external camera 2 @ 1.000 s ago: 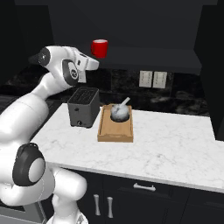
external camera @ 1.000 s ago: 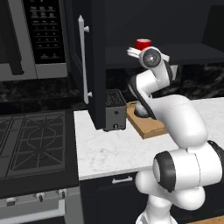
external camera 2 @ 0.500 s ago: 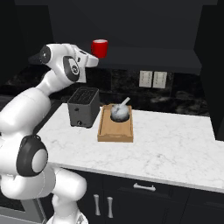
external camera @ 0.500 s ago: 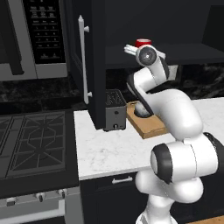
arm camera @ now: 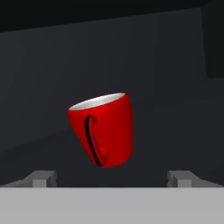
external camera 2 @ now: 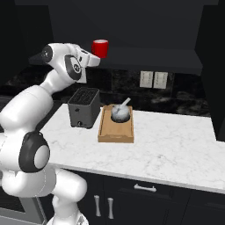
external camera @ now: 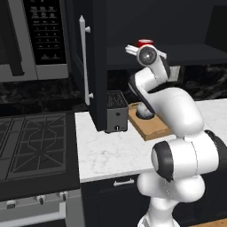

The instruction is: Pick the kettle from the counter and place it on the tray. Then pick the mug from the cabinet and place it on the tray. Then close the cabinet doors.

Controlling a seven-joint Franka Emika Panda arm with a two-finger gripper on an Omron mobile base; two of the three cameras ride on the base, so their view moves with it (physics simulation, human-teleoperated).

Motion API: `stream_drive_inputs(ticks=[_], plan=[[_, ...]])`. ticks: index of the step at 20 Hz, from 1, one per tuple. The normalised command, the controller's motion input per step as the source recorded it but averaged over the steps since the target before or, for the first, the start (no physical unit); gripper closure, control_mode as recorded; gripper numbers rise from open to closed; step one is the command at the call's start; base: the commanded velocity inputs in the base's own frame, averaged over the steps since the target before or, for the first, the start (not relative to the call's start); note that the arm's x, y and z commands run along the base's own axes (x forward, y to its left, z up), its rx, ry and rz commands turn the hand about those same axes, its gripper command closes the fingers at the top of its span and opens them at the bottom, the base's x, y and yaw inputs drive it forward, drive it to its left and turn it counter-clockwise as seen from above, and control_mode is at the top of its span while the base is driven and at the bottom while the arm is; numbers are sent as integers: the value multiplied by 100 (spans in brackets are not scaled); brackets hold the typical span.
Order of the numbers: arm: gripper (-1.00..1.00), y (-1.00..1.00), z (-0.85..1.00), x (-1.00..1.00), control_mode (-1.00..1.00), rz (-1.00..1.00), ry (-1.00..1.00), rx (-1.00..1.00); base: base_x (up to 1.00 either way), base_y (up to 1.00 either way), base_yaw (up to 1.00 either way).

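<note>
closer to the mug (arm camera: 103, 129) than a second ago, pincer (arm camera: 112, 178) gapes wide, holding nothing

Red mug (external camera 2: 100, 48) on cabinet (external camera 2: 132, 26) shelf, robot hand just left of it. Kettle (external camera 2: 121, 112) sits in wooden tray (external camera 2: 115, 135) on the marble table (external camera 2: 176, 149). Toaster (external camera 2: 83, 107) just left of tray.
</note>
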Motion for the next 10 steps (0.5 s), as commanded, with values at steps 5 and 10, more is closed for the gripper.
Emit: stream_drive_inputs(ticks=[5,10], plan=[[-100,2,4,32,-100,-6,1,0,0,0,0],[-100,0,0,16,-100,-5,0,0,0,0,0]])
